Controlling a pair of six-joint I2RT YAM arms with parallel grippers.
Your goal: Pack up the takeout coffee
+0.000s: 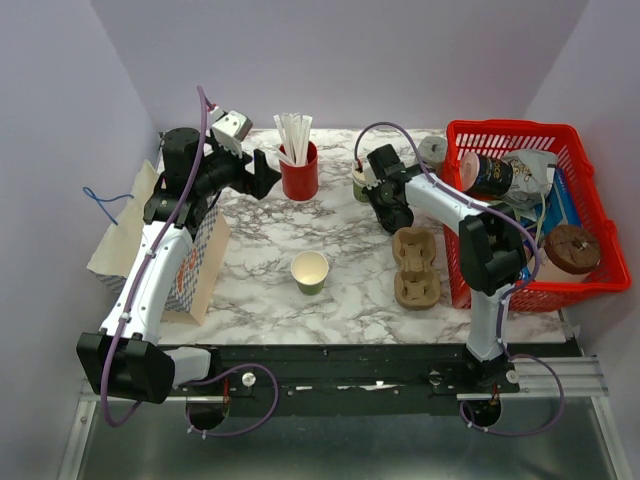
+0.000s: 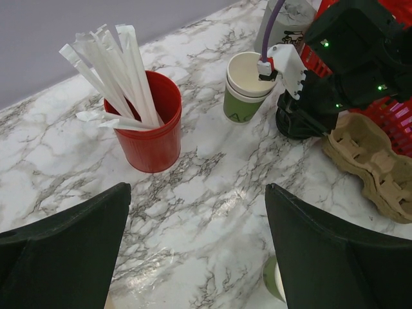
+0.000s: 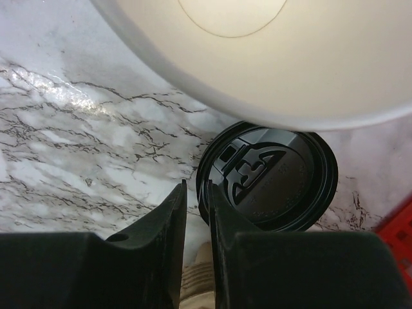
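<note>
A cream and green paper cup [image 1: 310, 272] stands open on the marble table, near its middle. More such cups, stacked [image 2: 248, 87], stand at the back; in the right wrist view their cream rim [image 3: 257, 58] fills the top. The black lid [image 3: 267, 177] lies top up beside that stack. My right gripper [image 3: 196, 185] reaches down there [image 1: 368, 192], jaws narrowed onto the lid's left rim. My left gripper [image 2: 196, 244] hovers wide open over bare marble beside the red cup [image 1: 266, 173], nothing between its fingers. In the left wrist view the lone cup's edge [image 2: 275, 283] peeks out low right.
A red cup of white straws [image 1: 298, 170] stands at the back. The brown pulp tray [image 1: 415, 268] lies right of centre. Along the right edge is a red basket [image 1: 590, 290] holding several items. A paper bag [image 1: 195, 275] sits under my left arm.
</note>
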